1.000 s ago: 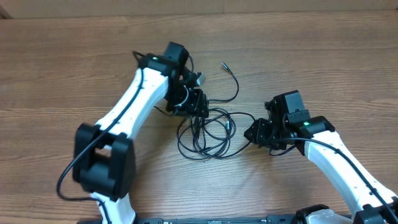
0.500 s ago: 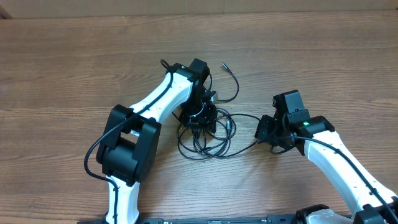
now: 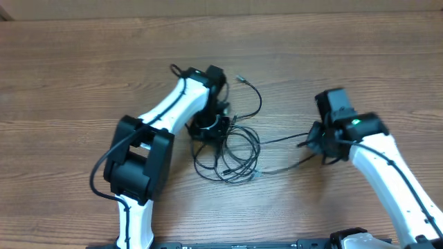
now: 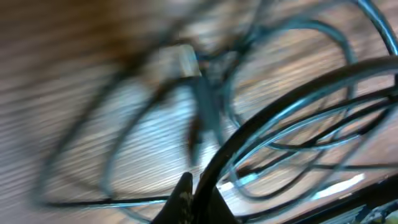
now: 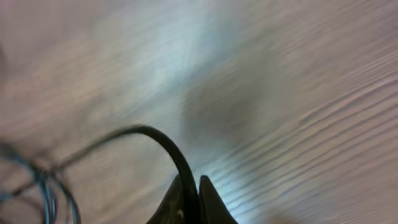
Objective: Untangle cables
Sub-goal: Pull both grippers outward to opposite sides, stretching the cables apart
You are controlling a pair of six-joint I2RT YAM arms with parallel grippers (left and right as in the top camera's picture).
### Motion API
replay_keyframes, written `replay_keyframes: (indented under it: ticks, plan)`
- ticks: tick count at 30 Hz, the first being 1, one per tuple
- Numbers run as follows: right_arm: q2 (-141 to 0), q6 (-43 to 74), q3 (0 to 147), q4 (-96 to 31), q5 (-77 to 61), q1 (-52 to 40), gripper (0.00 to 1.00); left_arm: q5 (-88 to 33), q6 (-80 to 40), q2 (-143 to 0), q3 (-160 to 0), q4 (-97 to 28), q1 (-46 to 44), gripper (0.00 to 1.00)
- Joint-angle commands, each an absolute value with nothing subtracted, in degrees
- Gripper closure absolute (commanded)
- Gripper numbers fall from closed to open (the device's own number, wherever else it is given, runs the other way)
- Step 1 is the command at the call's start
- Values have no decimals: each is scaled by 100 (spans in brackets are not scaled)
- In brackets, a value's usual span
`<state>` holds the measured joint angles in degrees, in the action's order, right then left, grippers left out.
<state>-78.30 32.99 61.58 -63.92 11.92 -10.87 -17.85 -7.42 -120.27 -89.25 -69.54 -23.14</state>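
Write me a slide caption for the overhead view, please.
Two-arm untangling: left gripper and right gripper shut on the cables, strands spanning the table between.

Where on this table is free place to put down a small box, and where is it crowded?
Free: the far strip of the table beyond both arms, the wood left of the left arm, and the near patch between the arms. Crowded: the cables in the middle and their strands running to the right end effector.

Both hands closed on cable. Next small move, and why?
Probably ease the right hand rightward, with the left hand holding the cables in place: both are shut on cable, and the strand in the right hand runs nearly straight out of the loops.
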Motion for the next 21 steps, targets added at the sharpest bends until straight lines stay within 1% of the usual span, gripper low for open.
replay_keyframes:
  ticks: [1,7,12,14,21]
  plan:
    - [-7649,3321,7065,-6726,2488,-790,96,-1457,-471,-11297,-9260,-6980,-1627,96]
    - [-7570,3297,8361,-7126,3400,-281,96,-1487,-491,-10018,-9437,-6969,-423,96]
    - [-7481,3299,9008,-7100,3614,158,96,-1487,-543,-9279,-9437,-6980,239,96]
    - [-7450,3295,9264,-7078,3616,574,96,-1490,-690,-8871,-9437,-6936,648,96]
    - [-7437,3280,9308,-6956,3575,1424,96,-1579,-740,-8534,-9437,-6934,974,96]
